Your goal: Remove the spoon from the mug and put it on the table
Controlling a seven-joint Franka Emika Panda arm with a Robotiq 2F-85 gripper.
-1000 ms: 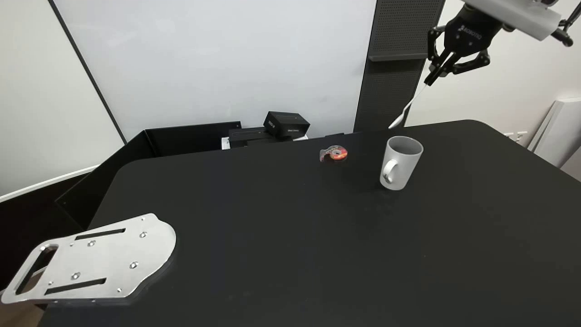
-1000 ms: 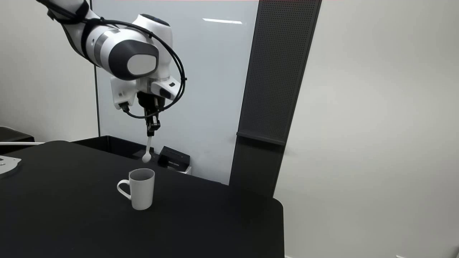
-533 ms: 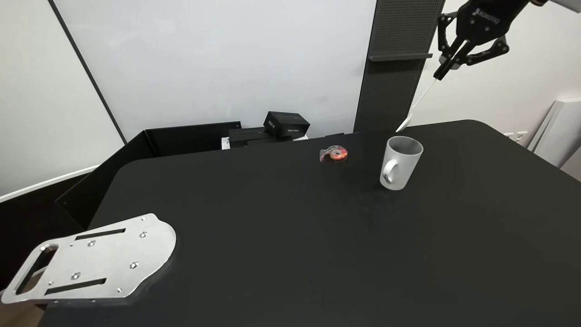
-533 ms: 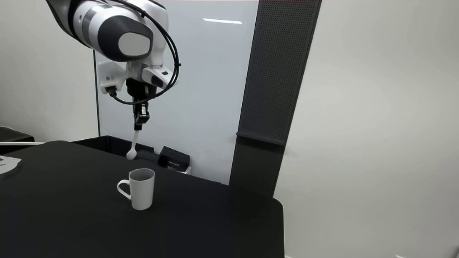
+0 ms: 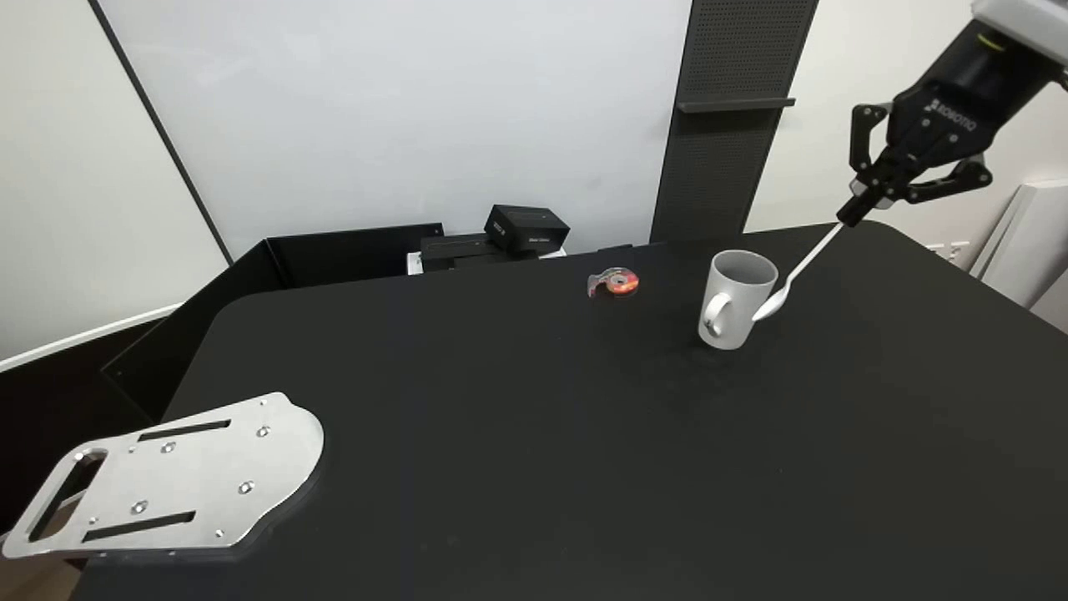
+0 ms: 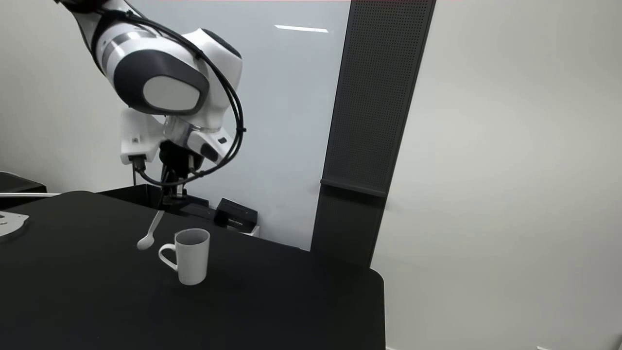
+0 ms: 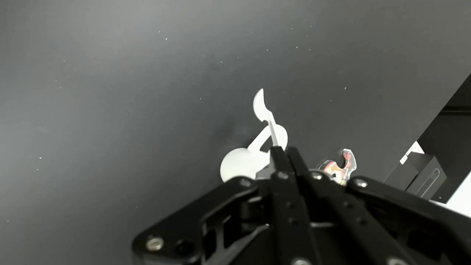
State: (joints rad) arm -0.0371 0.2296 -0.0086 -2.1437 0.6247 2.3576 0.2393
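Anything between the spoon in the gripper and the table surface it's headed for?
Nothing visible is in the way: the gripper holds the spoon outside the mug, above the table. The mug stands close by, but an exterior view shows a gap between them, so lowering straight down would probably miss it.

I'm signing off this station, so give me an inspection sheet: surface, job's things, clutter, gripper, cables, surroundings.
Surface: matte black table with rounded corners; small pale specks show in the wrist view.
Job's things: white mug upright on the table; white spoon outside it, tilted, bowl end lowest, seemingly above the table.
Clutter: tape dispenser with a red-orange roll; slotted metal plate, one end jutting past the table's edge.
Gripper: Robotiq gripper closed on the spoon's handle end.
Cables: black cables running along the robot arm, looping down beside the gripper.
Surroundings: stacked black boxes and a dark perforated panel beyond the table.
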